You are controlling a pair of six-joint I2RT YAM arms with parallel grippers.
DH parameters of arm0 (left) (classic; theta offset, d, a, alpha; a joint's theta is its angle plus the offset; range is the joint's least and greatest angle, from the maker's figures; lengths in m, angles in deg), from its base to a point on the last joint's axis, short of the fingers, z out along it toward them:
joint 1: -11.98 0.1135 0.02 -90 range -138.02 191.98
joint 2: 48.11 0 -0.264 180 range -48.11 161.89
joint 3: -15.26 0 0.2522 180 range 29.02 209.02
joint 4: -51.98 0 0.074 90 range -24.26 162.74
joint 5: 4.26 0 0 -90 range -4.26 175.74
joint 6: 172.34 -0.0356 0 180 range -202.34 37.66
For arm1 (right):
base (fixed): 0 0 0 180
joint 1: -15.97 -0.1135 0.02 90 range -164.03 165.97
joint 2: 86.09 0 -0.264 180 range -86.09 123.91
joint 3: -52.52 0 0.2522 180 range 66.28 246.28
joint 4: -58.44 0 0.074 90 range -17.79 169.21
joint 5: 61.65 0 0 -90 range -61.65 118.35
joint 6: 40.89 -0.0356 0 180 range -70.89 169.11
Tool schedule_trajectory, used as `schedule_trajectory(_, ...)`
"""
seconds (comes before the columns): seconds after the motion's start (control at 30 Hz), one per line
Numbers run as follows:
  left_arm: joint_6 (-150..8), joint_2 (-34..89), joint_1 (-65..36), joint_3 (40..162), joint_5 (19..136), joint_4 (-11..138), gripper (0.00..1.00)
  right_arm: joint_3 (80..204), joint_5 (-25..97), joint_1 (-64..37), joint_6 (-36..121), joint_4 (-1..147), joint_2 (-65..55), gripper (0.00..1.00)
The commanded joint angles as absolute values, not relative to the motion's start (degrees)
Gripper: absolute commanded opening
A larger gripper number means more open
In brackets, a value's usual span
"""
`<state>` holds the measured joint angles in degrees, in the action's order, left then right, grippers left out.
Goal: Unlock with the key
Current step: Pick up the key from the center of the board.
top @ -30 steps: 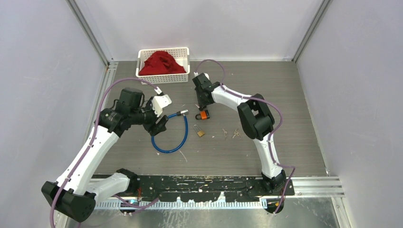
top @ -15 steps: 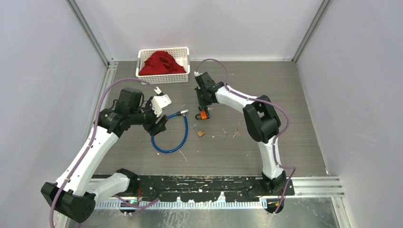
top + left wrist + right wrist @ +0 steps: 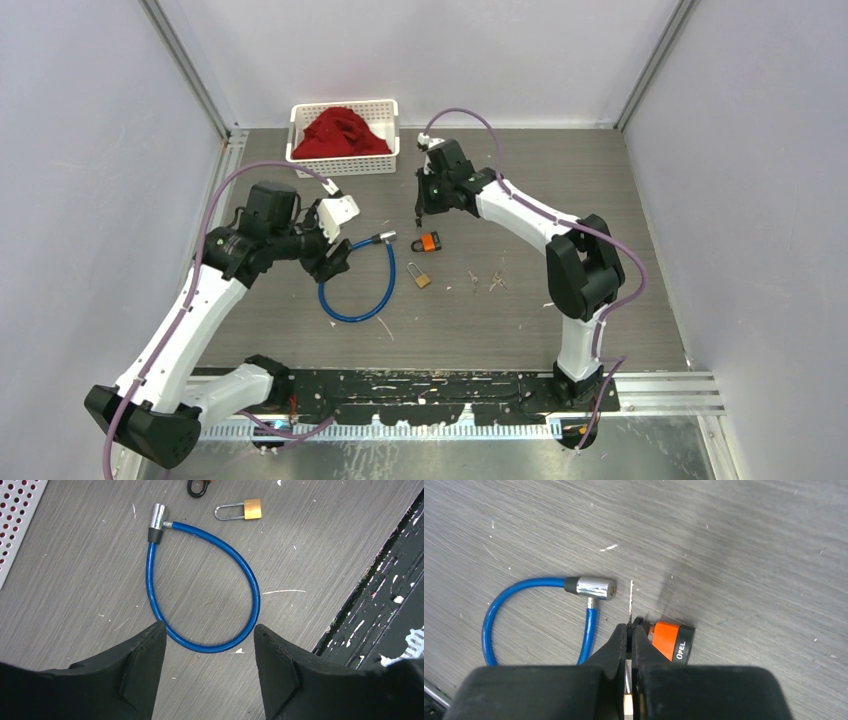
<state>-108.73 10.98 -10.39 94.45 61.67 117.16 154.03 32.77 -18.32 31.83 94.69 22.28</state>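
Right arm: the right gripper (image 3: pixel 630 626) is clenching a thin silver metal key (image 3: pixel 631 600), whose blade is sticking out past the closed fingertips.
Key position: in the right wrist view the blade is showing between the cable lock's silver cylinder head (image 3: pixel 595 588) and the small orange padlock (image 3: pixel 672 640). It is touching neither of them.
Left arm: the left gripper (image 3: pixel 207 632) is hanging released over the near end of the cable loop. Its black fingers (image 3: pixel 142 655) are standing wide apart and holding nothing.
Orange lock: the small orange padlock (image 3: pixel 429 242) is lying flat on the grey wood-grain table (image 3: pixel 620 200), just beside the right gripper (image 3: pixel 418 212).
Cable: the blue cable lock (image 3: pixel 357 287) is lying in a closed loop between the two arms.
Brass lock: a small brass padlock (image 3: pixel 421 277) is lying near the orange one, apart from both grippers.
Far corner: a white perforated plastic basket (image 3: pixel 345 105) is holding a crumpled red cloth (image 3: pixel 340 133).
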Motion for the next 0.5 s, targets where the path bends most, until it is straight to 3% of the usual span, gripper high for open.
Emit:
schedule_trajectory(0.0,-109.33,10.65,-10.09,96.61,60.51,116.98,0.65,152.20,37.01,-17.54,29.16,92.03,19.70,0.01)
schedule_trajectory(0.3,-104.63,6.30,-10.08,96.69,54.40,116.30,0.66,151.66,50.53,-18.52,23.27,95.06,6.75,0.01)
schedule_trajectory(0.47,-96.56,0.07,-10.08,93.53,48.22,108.92,0.66,152.08,56.52,-21.15,18.48,95.38,-1.64,0.01)
